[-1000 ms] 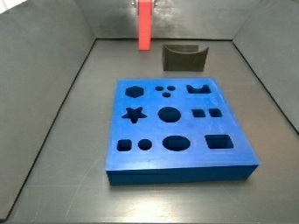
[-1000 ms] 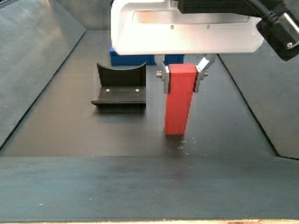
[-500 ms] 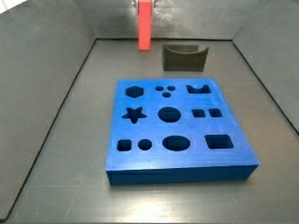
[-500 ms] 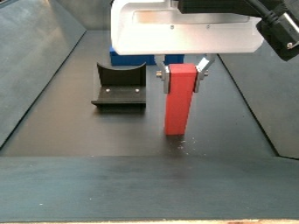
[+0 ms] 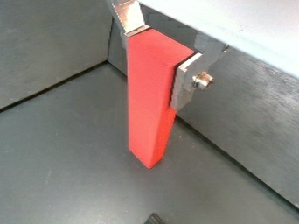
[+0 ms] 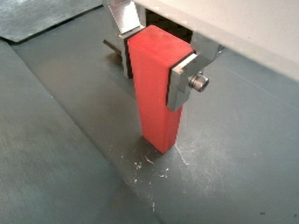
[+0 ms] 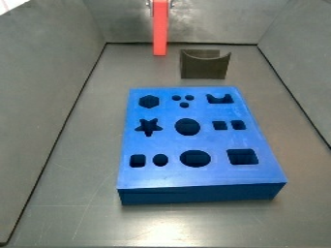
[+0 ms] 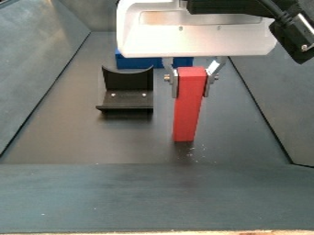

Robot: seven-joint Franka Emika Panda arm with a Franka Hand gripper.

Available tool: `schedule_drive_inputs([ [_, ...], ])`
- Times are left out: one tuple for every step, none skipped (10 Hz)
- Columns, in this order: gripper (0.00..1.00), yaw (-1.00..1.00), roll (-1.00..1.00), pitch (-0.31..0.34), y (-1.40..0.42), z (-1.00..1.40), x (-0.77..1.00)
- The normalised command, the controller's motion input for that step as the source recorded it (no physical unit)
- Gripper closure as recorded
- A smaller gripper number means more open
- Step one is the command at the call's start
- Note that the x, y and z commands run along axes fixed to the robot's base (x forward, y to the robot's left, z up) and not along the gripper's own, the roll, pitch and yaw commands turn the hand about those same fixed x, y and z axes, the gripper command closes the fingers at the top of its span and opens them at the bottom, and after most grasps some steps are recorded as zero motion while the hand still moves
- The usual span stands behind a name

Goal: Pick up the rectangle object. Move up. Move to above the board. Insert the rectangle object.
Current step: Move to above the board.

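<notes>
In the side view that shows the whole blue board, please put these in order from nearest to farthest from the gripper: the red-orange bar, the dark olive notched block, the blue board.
1. The long red-orange bar, held upright in the gripper at the far wall.
2. The dark olive notched block, on the floor just beyond the board.
3. The thick blue board with cut-out holes, mid-floor.

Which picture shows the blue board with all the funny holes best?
A side view shows the board best: its whole top and every hole. In the opposite side view only a blue sliver peeks out behind the gripper, which holds the rectangle object upright. Neither wrist view shows the board.
</notes>
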Motion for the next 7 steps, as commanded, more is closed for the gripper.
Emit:
schedule_drive_inputs([
  [1.00, -0.02, -0.04, 0.179, -0.01, 1.00, -0.43],
  [1.00, -0.02, -0.03, 0.161, -0.01, 1.00, -0.41],
  [1.00, -0.03, 0.02, 0.076, -0.01, 1.00, -0.36],
  [1.00, -0.02, 0.05, 0.052, -0.01, 1.00, -0.34],
  [1.00, 0.00, 0.06, 0.049, -0.01, 1.00, -0.32],
  [1.00, 0.01, 0.08, 0.045, -0.02, 1.00, -0.30],
  [1.00, 0.02, 0.09, 0.038, -0.02, 1.00, -0.28],
])
